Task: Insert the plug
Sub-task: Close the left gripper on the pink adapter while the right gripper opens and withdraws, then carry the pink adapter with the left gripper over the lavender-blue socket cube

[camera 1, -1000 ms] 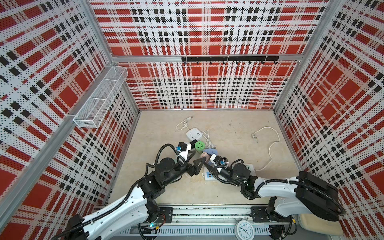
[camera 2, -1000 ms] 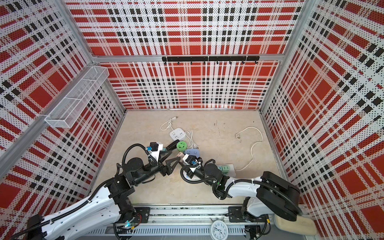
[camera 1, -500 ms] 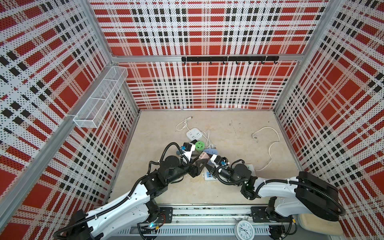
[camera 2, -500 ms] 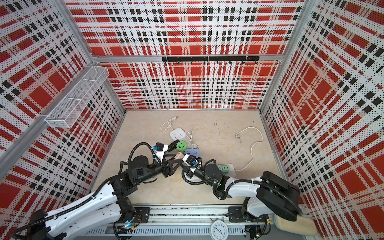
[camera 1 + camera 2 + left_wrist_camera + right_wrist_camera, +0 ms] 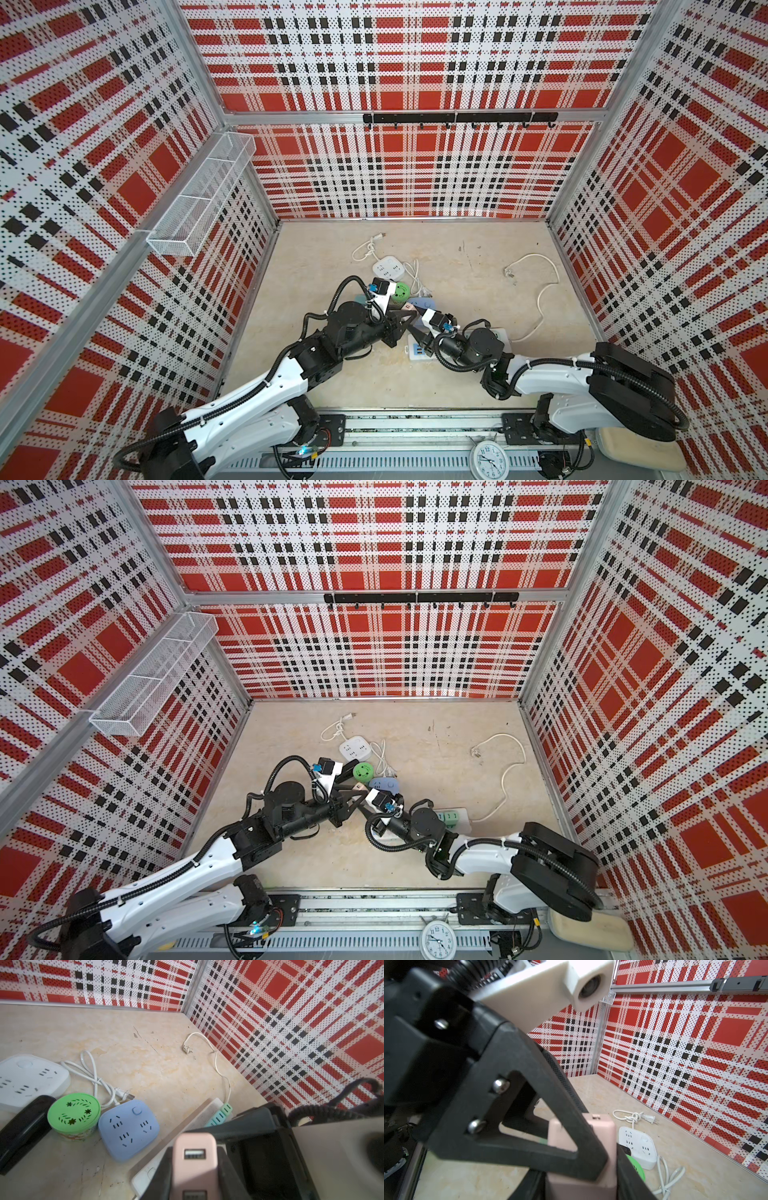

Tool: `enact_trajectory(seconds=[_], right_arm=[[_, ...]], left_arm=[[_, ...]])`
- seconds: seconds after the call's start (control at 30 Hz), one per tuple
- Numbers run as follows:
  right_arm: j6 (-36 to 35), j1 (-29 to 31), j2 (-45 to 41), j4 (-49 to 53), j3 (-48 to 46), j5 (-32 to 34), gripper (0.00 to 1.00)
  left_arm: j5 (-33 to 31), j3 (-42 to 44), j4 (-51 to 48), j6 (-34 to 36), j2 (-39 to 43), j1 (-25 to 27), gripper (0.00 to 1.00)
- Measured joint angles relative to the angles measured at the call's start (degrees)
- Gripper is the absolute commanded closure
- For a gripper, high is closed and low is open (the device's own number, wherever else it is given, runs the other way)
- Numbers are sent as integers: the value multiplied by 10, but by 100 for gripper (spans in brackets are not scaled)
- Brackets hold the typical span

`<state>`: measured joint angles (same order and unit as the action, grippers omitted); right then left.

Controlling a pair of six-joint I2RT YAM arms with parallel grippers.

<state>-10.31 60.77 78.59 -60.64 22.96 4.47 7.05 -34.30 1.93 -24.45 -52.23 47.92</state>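
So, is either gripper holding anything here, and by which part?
Both: left gripper and right gripper each clamp the pink USB charger across opposite faces of its body.

Both top views look steeply down from high over the near edge, covering the whole worktop (image 5: 395, 386). Left wrist view: close behind the pink charger (image 5: 194, 1159), facing the far right corner. Right wrist view: closer, facing far left. Both show the white power strip (image 5: 638, 1145).

a black case (image 5: 22, 1130) lies just beside a green tin (image 5: 73, 1113), a white wire basket (image 5: 199, 195) on the wall well apart from it.
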Motion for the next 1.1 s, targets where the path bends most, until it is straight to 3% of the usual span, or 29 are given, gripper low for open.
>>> enact_trajectory(seconds=[0.1,0.2,0.4,0.57,0.67,0.87,1.1], right_arm=[[-2,0,0,-3,-3,4,30],[2,0,-7,-12,-17,9,1],[10,0,-47,0,-49,64,0],[33,-24,-111,76,-49,113,0],[71,-95,-166,153,-47,123,0],[149,-252,-284,297,-49,136,0],[221,-374,-329,394,-74,139,0]], left_arm=[[3,-2,-1,2,-4,-3,98],[15,-7,-4,14,-14,-16,100],[33,-9,-3,51,-22,-82,100],[32,-8,11,157,-33,-100,100],[35,-3,25,239,-58,-96,100],[116,5,35,421,-128,-69,100],[228,-34,49,488,-239,-125,100]])
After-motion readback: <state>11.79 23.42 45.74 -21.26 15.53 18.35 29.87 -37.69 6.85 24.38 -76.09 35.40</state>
